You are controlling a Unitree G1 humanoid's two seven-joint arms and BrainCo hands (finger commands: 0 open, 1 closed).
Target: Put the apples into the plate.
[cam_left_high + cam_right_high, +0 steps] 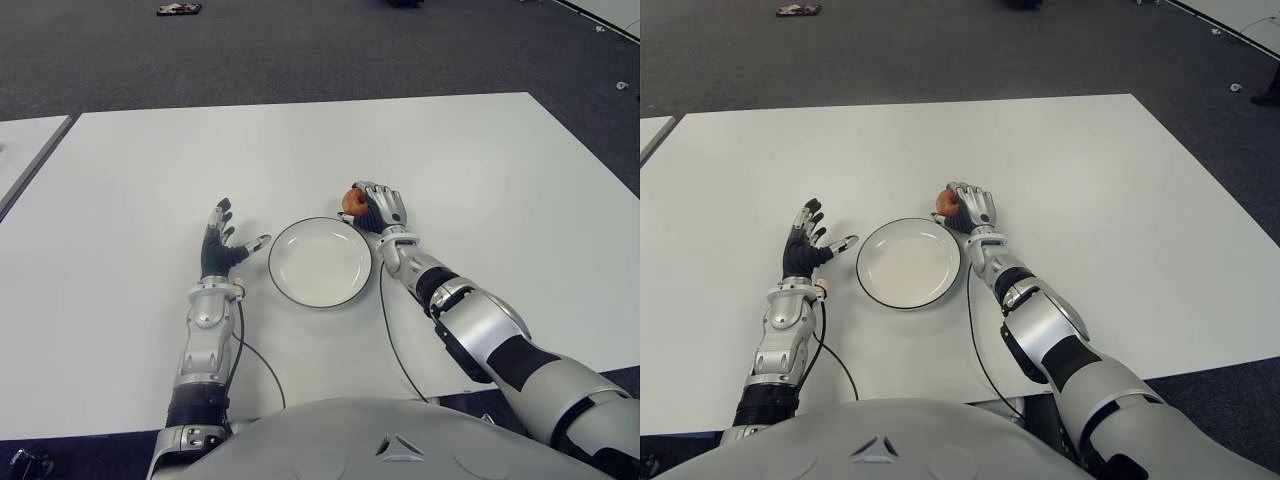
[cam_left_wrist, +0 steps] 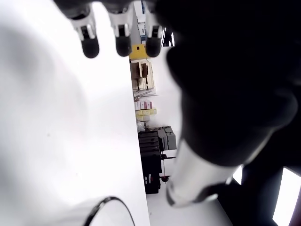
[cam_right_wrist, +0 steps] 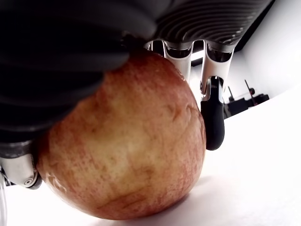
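The right hand (image 1: 381, 208) sits just beyond the far right rim of the plate (image 1: 320, 262), its fingers (image 3: 212, 115) curled down over a single apple (image 1: 352, 200). In the right wrist view the apple (image 3: 124, 141) fills the palm: a red and yellow mottled fruit pressed up against the dark ribbed pad of the hand, with its underside meeting the white table (image 3: 263, 179) and a dark fingertip hanging down along its far side. From the head cameras the fruit shows as a small reddish shape at the hand's left edge, on the side nearer the plate; it is outside the plate, close by its rim, with most of it in plain view. The plate is white with a thin dark rim and holds nothing. On its other side, the left hand (image 1: 222, 243) is held on its side over the table (image 1: 120, 280), fingers spread and straight, thumb pointing toward the plate, holding nothing; its wrist view shows the extended fingertips (image 2: 89, 46) above the bare white surface. A thin black cable (image 1: 388, 330) trails from the right forearm back toward the robot's body. Beyond the table lies dark grey carpet (image 1: 300, 50).
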